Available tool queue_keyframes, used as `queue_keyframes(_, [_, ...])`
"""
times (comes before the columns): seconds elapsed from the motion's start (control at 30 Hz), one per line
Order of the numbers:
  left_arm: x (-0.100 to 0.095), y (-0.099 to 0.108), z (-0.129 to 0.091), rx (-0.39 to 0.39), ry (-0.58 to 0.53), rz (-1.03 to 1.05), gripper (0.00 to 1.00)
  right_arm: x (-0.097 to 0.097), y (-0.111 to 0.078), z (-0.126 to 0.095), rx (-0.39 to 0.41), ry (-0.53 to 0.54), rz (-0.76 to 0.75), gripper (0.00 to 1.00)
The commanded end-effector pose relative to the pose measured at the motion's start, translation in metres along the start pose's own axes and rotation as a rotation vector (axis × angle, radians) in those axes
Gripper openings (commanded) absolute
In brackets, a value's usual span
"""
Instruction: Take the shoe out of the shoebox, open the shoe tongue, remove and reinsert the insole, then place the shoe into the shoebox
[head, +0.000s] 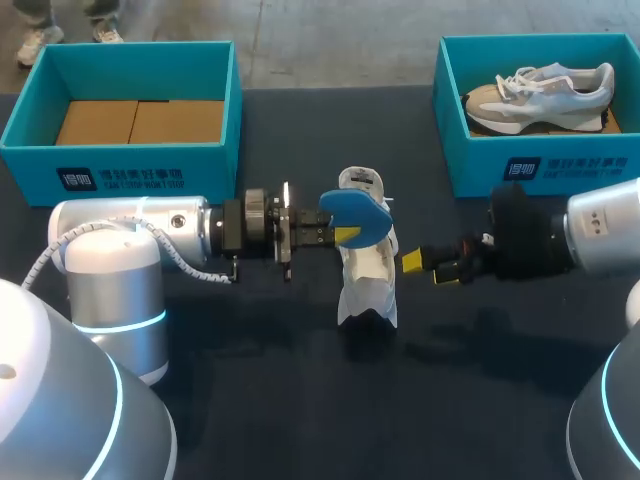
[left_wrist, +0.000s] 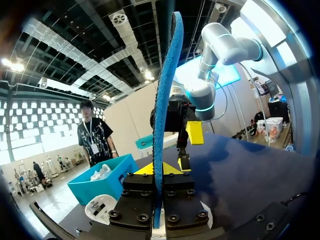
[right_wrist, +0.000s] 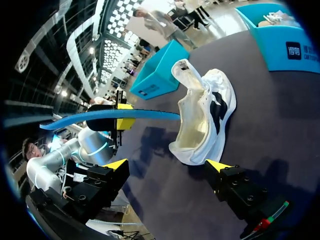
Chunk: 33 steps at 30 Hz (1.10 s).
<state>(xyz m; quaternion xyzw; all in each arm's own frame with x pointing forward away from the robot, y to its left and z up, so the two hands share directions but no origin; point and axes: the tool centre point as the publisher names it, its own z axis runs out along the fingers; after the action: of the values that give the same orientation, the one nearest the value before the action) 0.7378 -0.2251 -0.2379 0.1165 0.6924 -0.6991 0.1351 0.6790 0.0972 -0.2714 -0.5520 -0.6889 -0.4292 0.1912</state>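
Note:
A white shoe (head: 366, 268) lies on the dark table between my two grippers, its opening turned up (right_wrist: 202, 117). My left gripper (head: 338, 236) is shut on a blue insole (head: 357, 214), holding it just above the shoe. In the left wrist view the insole (left_wrist: 164, 115) stands edge-on, clamped between the fingers of the left gripper (left_wrist: 159, 171). My right gripper (head: 424, 266) stands open just right of the shoe, holding nothing. In its own view the right gripper (right_wrist: 167, 165) faces the shoe's side, with the insole (right_wrist: 115, 115) beyond.
A teal shoebox (head: 120, 165) with a cardboard liner stands at the back left. A second teal shoebox (head: 520, 165) at the back right holds a grey and white sneaker (head: 540, 95). Bare table stretches in front of the shoe.

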Motion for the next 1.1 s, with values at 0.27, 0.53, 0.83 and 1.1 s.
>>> queue_keyframes(0.27, [-0.001, -0.003, 0.003, 0.009, 0.009, -0.020, 0.00, -0.005, -0.009, 0.003, 0.007, 0.016, 0.006, 1.00])
queue_keyframes(0.53, [-0.002, 0.001, 0.000, 0.005, 0.030, -0.005, 0.00, -0.009, -0.014, 0.003, -0.007, 0.016, 0.001, 1.00])
queue_keyframes(0.83, [0.000, 0.010, -0.007, 0.014, 0.029, 0.015, 0.00, -0.012, -0.019, 0.004, -0.006, 0.012, -0.025, 1.00])
queue_keyframes(1.1, [0.001, 0.019, -0.009, 0.010, 0.029, 0.049, 0.00, -0.012, -0.017, 0.005, -0.001, 0.003, -0.066, 1.00])
